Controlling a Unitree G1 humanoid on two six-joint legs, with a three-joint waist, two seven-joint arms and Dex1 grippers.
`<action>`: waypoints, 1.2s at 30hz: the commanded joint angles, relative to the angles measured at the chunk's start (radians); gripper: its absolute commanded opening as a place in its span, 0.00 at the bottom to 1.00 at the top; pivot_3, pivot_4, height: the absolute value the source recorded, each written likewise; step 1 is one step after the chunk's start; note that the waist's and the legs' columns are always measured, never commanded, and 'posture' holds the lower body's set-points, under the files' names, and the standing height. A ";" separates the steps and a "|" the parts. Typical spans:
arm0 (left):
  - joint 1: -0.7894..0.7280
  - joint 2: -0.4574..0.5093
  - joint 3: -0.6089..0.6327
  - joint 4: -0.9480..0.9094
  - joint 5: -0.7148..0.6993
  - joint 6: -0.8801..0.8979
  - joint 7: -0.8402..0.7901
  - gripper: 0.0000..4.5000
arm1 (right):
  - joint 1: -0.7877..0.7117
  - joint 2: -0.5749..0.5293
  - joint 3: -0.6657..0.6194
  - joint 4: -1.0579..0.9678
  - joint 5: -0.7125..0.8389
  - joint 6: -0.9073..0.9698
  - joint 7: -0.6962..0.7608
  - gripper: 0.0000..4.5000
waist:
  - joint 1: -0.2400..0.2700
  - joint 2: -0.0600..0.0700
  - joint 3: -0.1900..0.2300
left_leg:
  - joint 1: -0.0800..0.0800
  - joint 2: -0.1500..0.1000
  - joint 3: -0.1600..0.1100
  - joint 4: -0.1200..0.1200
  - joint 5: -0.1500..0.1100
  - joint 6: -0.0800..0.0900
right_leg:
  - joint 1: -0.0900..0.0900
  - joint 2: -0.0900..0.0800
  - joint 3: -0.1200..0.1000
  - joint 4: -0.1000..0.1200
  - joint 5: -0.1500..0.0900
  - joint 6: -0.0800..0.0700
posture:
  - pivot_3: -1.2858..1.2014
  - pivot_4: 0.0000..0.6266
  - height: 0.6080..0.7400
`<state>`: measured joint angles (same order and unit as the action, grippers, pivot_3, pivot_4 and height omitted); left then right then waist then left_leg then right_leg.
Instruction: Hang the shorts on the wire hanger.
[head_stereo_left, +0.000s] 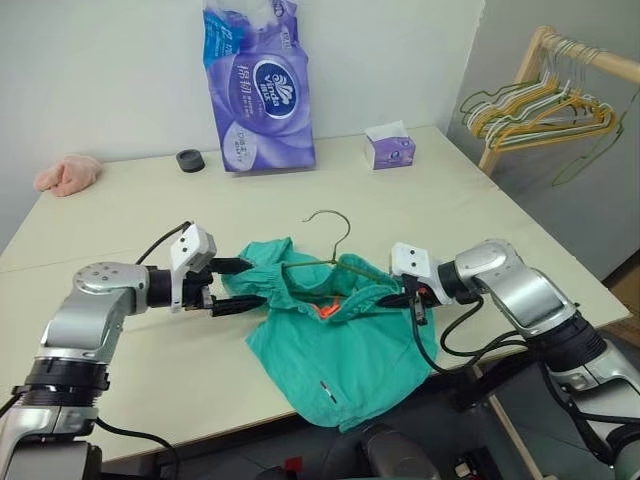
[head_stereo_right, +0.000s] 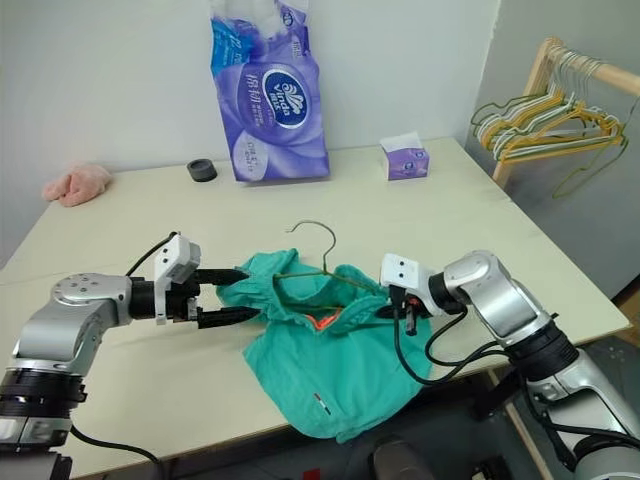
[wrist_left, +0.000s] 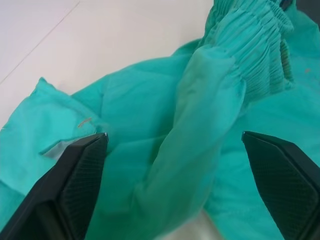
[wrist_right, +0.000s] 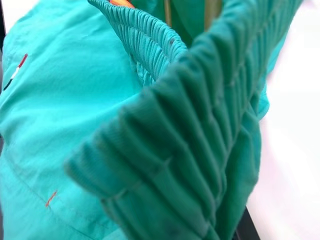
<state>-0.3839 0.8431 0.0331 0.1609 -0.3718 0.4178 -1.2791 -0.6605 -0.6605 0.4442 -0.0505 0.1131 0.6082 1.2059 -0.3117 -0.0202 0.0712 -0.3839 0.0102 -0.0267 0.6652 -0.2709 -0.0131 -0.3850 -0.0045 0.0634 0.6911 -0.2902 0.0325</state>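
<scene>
Lying crumpled at the centre of the head view, near the table's (head_stereo_left: 120, 200) front edge, the shorts (head_stereo_left: 335, 350) cover the lower part of the wire hanger (head_stereo_left: 335, 245), whose hook pokes out above them. The right gripper (head_stereo_left: 408, 297) is clenched on the gathered waistband at centre right. The left gripper (head_stereo_left: 240, 285), centre left, stands released, fingers (wrist_left: 75, 185) spread either side of the fabric.

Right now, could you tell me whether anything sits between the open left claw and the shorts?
Nothing visible does: the left claw stands open right at the shorts, with only teal fabric between its fingers.
</scene>
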 joint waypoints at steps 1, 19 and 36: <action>-0.048 0.015 -0.004 0.028 0.025 -0.050 -0.012 0.98 | -0.013 -0.032 -0.046 -0.050 0.026 -0.002 0.030 0.00 | 0.000 0.000 0.000 | 0.000 0.000 0.000 0.000 0.000 0.000 | 0.000 0.000 0.000 0.000 0.000 0.000 | 0.39 0.04 1.00; -0.122 -0.034 -0.117 0.104 0.148 -0.292 -0.090 0.98 | -0.012 -0.144 -0.128 -0.138 0.168 0.082 0.137 0.00 | -0.021 0.000 0.000 | 0.000 0.000 0.000 0.000 0.000 0.000 | 0.000 0.000 0.000 0.000 0.000 0.000 | 0.38 0.03 1.00; -0.197 -0.107 -0.059 0.221 0.102 -0.172 0.010 0.15 | 0.032 -0.184 -0.165 -0.187 0.224 0.138 0.121 0.00 | -0.023 0.000 0.000 | -0.001 0.000 -0.001 0.000 0.000 0.000 | 0.000 0.000 -0.001 0.000 0.000 0.000 | 0.38 0.05 1.00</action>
<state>-0.5564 0.7371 -0.0736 0.3791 -0.2475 0.2320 -1.2942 -0.6306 -0.8255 0.3244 -0.1977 0.3070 0.7429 1.3232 -0.3345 -0.0200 0.0710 -0.3844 0.0103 -0.0275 0.6650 -0.2710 -0.0130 -0.3851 -0.0048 0.0628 0.6909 -0.2903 0.0326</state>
